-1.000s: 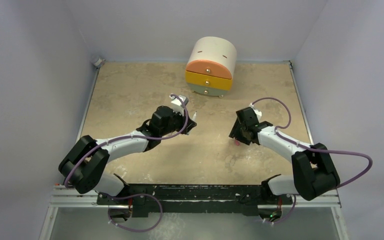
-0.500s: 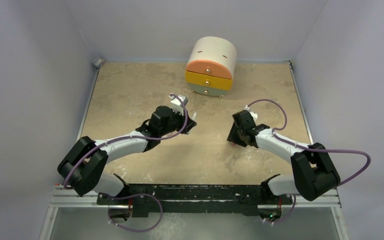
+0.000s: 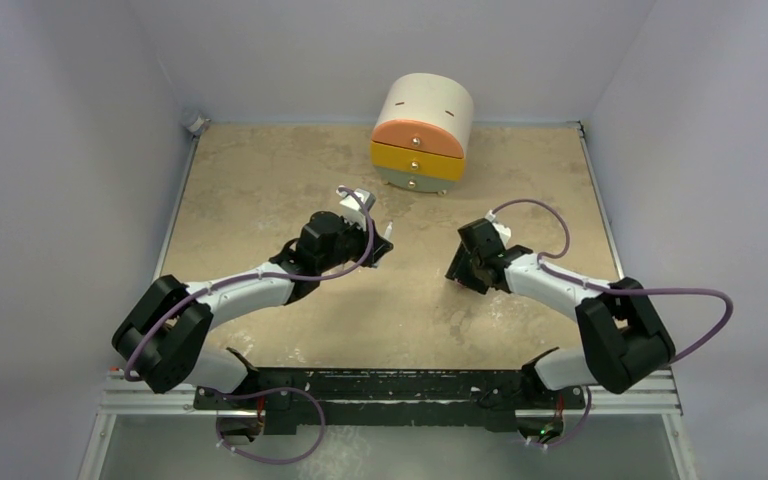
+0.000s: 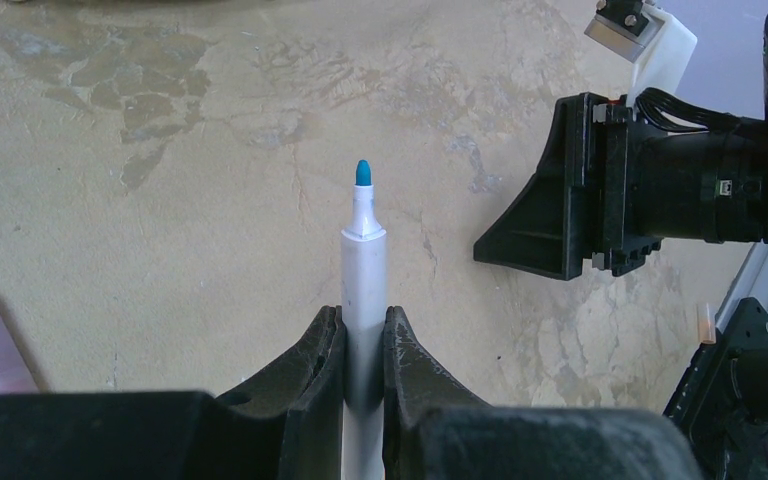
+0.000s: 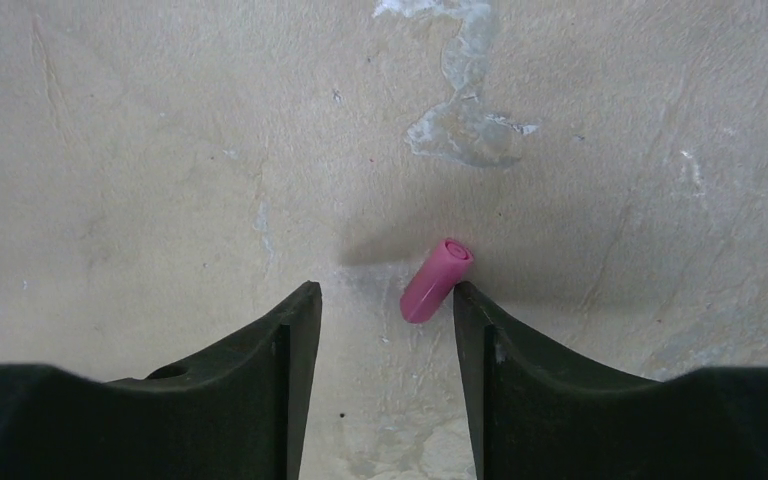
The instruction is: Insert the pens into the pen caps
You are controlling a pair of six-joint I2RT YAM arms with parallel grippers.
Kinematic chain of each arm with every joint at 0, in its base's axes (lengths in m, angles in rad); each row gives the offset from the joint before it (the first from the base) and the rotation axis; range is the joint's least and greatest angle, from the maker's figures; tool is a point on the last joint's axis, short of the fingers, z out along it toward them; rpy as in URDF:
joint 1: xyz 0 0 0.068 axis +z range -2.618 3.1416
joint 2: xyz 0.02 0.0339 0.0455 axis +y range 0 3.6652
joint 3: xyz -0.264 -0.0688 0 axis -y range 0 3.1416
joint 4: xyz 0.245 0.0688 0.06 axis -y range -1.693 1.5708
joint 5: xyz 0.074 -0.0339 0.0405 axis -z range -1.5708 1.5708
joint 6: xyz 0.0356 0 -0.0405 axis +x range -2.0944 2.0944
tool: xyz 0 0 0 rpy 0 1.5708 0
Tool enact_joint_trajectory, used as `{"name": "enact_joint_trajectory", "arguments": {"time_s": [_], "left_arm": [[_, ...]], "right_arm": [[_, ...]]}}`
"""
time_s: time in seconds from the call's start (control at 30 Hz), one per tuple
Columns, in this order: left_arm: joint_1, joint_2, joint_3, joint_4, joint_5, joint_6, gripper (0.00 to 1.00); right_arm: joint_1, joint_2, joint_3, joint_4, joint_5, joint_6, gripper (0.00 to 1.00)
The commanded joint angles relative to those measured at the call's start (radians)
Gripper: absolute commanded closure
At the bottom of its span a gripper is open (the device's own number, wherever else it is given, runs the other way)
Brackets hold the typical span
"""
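Left tool (image 4: 363, 325) is clamping a white-barrelled pen (image 4: 363, 262), jaws closed on the barrel. The uncapped teal tip is pointing away from the wrist, clear of the tabletop (image 3: 260, 180).

Right tool (image 5: 383, 296) is hanging open, low over the tabletop. A pink cap (image 5: 436, 281) is lying on its side between the jaws, close against one finger; contact cannot be told.

The two tools are facing each other, well apart, in front of the drawer unit (image 3: 422, 135).
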State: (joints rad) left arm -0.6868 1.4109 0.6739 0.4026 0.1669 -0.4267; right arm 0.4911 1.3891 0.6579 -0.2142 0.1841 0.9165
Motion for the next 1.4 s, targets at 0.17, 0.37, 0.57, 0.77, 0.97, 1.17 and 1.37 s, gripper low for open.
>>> {"name": "enact_joint_trajectory", "arguments": {"time_s": [0.17, 0.37, 0.57, 0.77, 0.97, 1.17, 1.37], "left_arm": [[0.009, -0.032, 0.0, 0.038, -0.006, 0.015, 1.0], [0.012, -0.043, -0.003, 0.026, -0.01, 0.023, 1.0], [0.012, -0.048, -0.004, 0.025, -0.005, 0.021, 1.0], [0.012, -0.051, -0.005, 0.027, 0.001, 0.016, 1.0], [0.013, -0.068, -0.008, 0.02, -0.007, 0.022, 1.0], [0.014, -0.074, -0.012, 0.019, -0.007, 0.022, 1.0], [0.015, -0.07, -0.012, 0.02, -0.004, 0.022, 1.0]], "right_arm": [[0.004, 0.109, 0.052, -0.083, 0.016, 0.029, 0.46], [0.003, 0.132, 0.069, -0.082, 0.061, 0.005, 0.51], [0.016, 0.128, 0.094, -0.143, 0.117, -0.004, 0.52], [0.025, 0.161, 0.117, -0.18, 0.138, 0.007, 0.57], [0.033, 0.2, 0.141, -0.196, 0.143, -0.001, 0.64], [0.045, 0.242, 0.165, -0.217, 0.15, -0.006, 0.69], [0.045, 0.232, 0.15, -0.187, 0.123, -0.006, 0.84]]}}
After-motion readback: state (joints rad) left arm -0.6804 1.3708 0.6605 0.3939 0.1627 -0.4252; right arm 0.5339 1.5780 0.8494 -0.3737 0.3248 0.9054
